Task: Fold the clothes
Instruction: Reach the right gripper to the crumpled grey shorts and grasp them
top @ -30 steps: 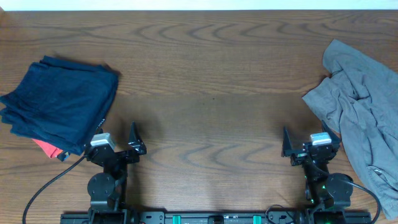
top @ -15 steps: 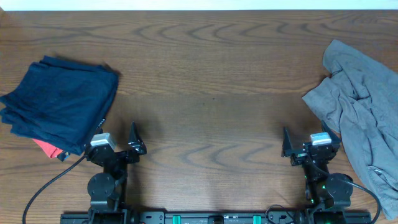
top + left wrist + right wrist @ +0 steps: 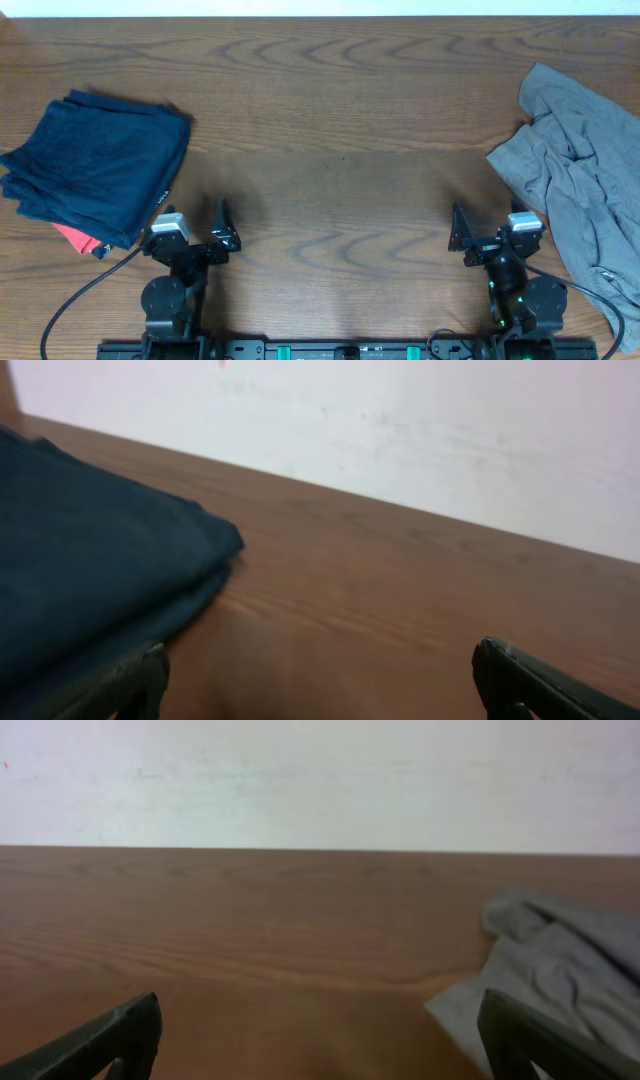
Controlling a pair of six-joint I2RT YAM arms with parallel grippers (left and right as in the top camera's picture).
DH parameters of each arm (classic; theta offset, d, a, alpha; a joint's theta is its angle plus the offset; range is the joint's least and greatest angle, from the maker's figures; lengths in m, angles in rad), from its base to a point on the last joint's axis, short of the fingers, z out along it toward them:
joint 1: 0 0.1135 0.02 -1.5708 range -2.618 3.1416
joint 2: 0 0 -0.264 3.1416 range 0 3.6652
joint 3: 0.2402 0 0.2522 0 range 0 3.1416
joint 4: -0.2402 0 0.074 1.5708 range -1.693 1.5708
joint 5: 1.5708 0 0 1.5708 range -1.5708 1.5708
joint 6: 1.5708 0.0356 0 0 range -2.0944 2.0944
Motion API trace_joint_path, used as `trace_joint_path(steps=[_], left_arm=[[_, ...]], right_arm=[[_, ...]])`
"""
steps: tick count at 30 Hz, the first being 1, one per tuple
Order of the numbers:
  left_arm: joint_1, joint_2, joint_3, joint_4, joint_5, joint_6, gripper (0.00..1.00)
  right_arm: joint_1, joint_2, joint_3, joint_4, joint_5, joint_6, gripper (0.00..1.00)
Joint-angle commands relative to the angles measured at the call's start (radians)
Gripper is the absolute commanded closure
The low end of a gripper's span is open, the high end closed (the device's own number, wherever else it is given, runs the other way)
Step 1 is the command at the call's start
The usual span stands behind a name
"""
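Overhead, the grey shorts (image 3: pixel 585 190) lie crumpled and unfolded at the right edge of the wooden surface (image 3: pixel 340 120), running from the far right corner down toward the near edge and partly out of frame. A small dark mark sits near their near end, perhaps a button or a pocket edge, though it is too small to tell.

Both arms sit low at the near edge. The left arm (image 3: pixel 165 295) is just beside the near corner of a folded pile of dark navy garments (image 3: pixel 95 165), and the right arm (image 3: pixel 525 295) is just beside the inner edge of the shorts. Whether it touches the cloth I cannot tell. A small red cloth (image 3: pixel 75 238) peeks out from under the near side of the navy pile.

From the left wrist camera, the left jaws are spread wide and grasp nothing: one finger (image 3: pixel 130 680) shows in the lower left corner and the other in the lower right, with bare wood between them. The navy garments (image 3: pixel 80 580) fill the left of that view, stacked in soft layers, in front of a pale wall (image 3: pixel 400 420).

From the right wrist camera, the right jaws are likewise released and hold nothing, with the fingers (image 3: pixel 540 1040) at opposite lower corners. The grey shorts (image 3: pixel 560 960) bunch up ahead and to the right, clear of the gap between the fingers.
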Motion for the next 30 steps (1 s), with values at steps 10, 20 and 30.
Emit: trace_joint_path(steps=[10,20,30], left_arm=[[0.006,0.290,0.397,-0.351,0.045,-0.019,0.02],[0.006,0.613,0.677,-0.587,0.045,-0.019,0.02],[0.006,0.669,0.678,-0.587,0.046,-0.019,0.02]], right_arm=[[0.005,0.381,0.369,-0.244,0.093,0.025,0.01],[0.005,0.995,0.799,-0.520,0.182,-0.057,0.01],[-0.104,1.475,0.811,-0.233,0.364,-0.088,0.22]])
